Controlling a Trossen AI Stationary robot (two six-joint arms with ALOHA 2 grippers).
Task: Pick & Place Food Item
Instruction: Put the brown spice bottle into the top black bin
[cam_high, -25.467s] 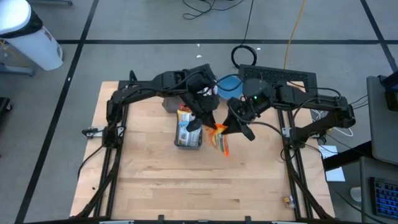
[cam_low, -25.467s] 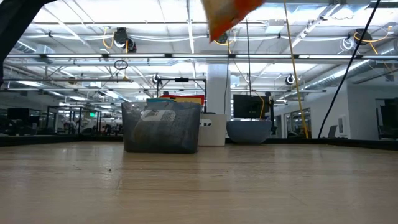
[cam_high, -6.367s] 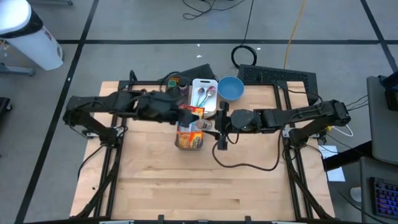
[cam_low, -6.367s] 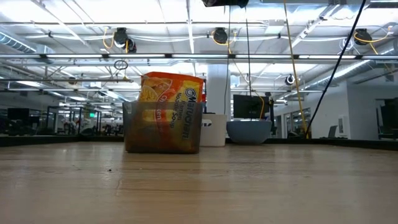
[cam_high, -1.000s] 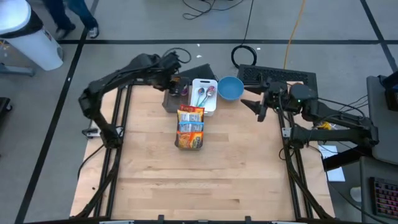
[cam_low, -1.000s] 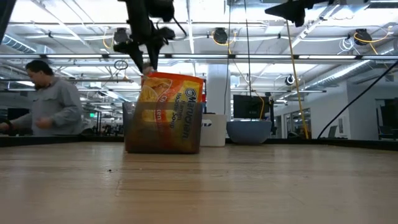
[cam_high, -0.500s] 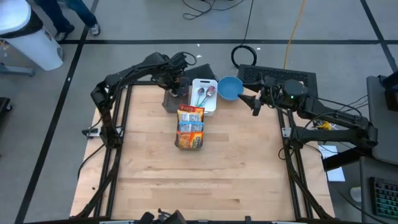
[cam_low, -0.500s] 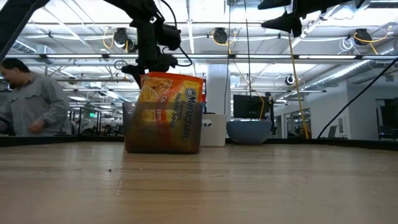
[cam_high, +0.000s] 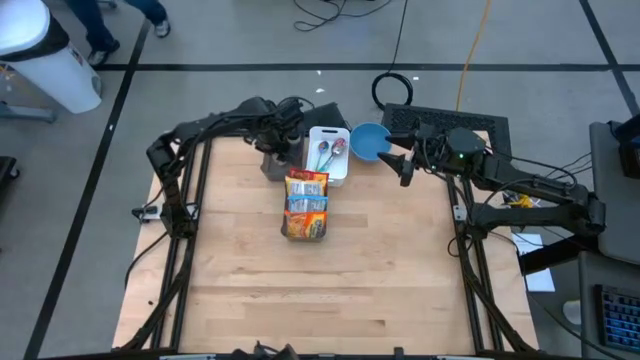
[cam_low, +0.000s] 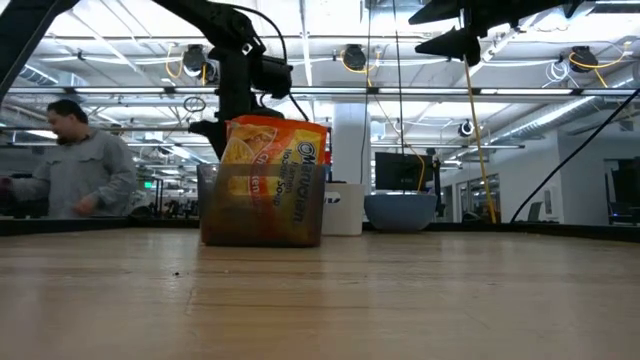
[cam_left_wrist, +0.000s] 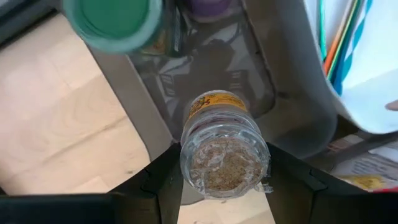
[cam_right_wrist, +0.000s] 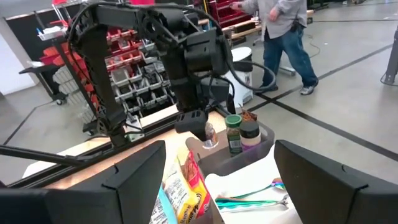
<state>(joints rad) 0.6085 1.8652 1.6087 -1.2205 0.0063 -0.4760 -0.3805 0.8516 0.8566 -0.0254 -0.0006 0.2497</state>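
My left gripper (cam_high: 285, 135) is over the grey jar holder (cam_high: 272, 165) at the table's far side, shut on a clear spice jar (cam_left_wrist: 224, 155) with a yellow label and brown contents. A green-lidded jar (cam_left_wrist: 112, 22) and a black-lidded jar (cam_right_wrist: 249, 134) stand in the same holder. Orange noodle packets (cam_high: 306, 190) stick up out of a see-through grey bin at mid-table. My right gripper (cam_high: 400, 165) hangs open in the air beside the blue bowl (cam_high: 370, 142), with nothing between its fingers. My left gripper pinches the spice jar between its two fingers (cam_left_wrist: 165, 180), on the jar's sides at its upper end (cam_left_wrist: 186, 158). The fingers come from above, pointing down. The jar hangs upright below them (cam_right_wrist: 209, 138), its lower end down in the grey holder; whether it rests there I cannot tell.
A white tray (cam_high: 340, 172) with spoons lies between the holder and the bowl. The near half of the wooden table (cam_high: 320, 290) is bare. A person (cam_low: 75, 165) moves in the room behind the table's far edge.
My left gripper has gone down and toward the grey holder with the jar, ending just above it. My right gripper has moved a little toward the table's left, toward the blue bowl, staying open. The person behind the table has walked about.
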